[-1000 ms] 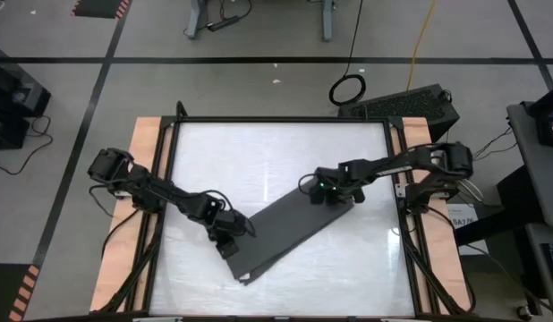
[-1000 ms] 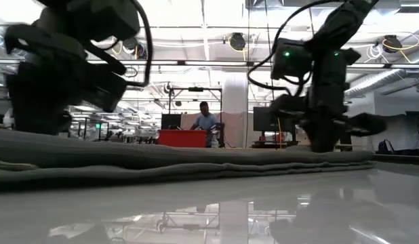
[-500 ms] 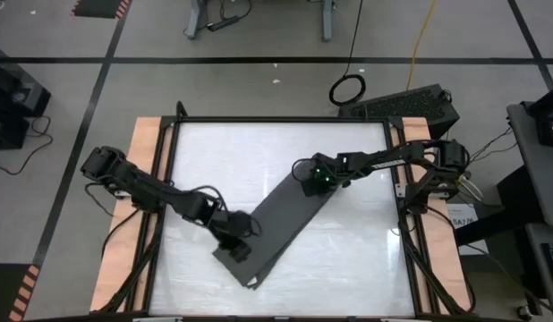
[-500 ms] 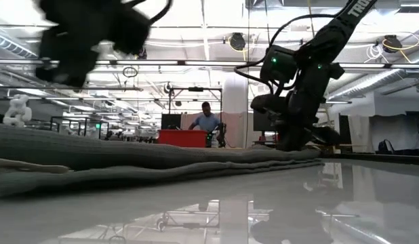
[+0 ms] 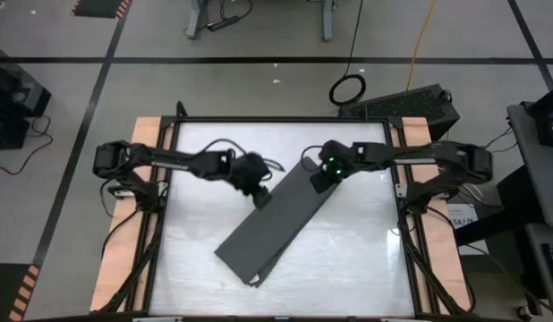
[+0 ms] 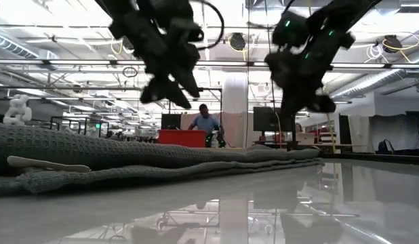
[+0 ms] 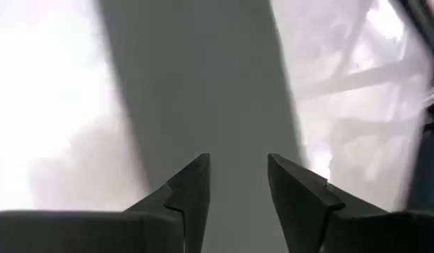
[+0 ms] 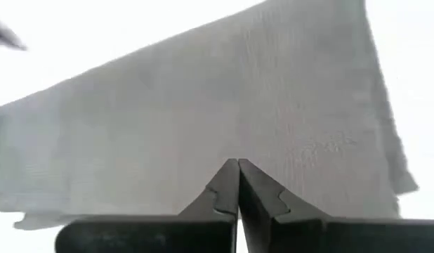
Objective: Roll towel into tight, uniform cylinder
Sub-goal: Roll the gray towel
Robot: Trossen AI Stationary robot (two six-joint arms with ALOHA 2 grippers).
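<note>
The towel (image 5: 276, 224) is a dark charcoal-grey folded strip. It lies flat and slantwise on the white table, from near-left to far-right. It also shows in the low view (image 6: 162, 163), with a white tag (image 6: 47, 164) at its near end. My left gripper (image 5: 261, 199) is open and hovers above the strip's left long edge, past its middle; the cloth shows beyond its fingers (image 7: 238, 169). My right gripper (image 5: 314, 179) is shut and empty, raised above the towel's far end (image 8: 203, 105). Both are clear of the cloth in the low view (image 6: 172, 91) (image 6: 301, 102).
The glossy white tabletop is bounded by a black frame (image 5: 174, 179) with wooden side boards (image 5: 138, 179). Bare surface lies on the far left and near right of the towel. A person stands far off in the room (image 6: 206, 122).
My left gripper has left the towel's near end, risen, and gone toward the far edge to beside the strip's middle. My right gripper has risen and shifted a little toward the far left. The towel's far end has swung toward the far left, so the strip lies steeper.
</note>
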